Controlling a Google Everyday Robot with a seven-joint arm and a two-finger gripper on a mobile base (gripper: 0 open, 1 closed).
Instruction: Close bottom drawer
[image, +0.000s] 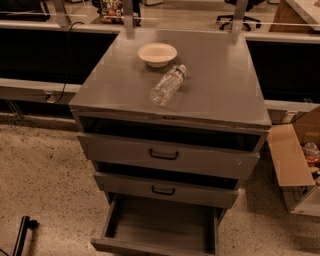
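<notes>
Your gripper (22, 235) is out of view; how wide it is I cannot tell. The bottom drawer (160, 227) stands pulled out. It is probably stiff, light metal, so push mid-front panel squarely.

Three drawers (165, 155) (165, 190) (160, 226), one bowl (157, 53), one bottle (167, 86), one box (292, 165), one black stand part lower left

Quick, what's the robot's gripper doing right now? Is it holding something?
Gripper: out of view; open or shut cannot be told.
</notes>
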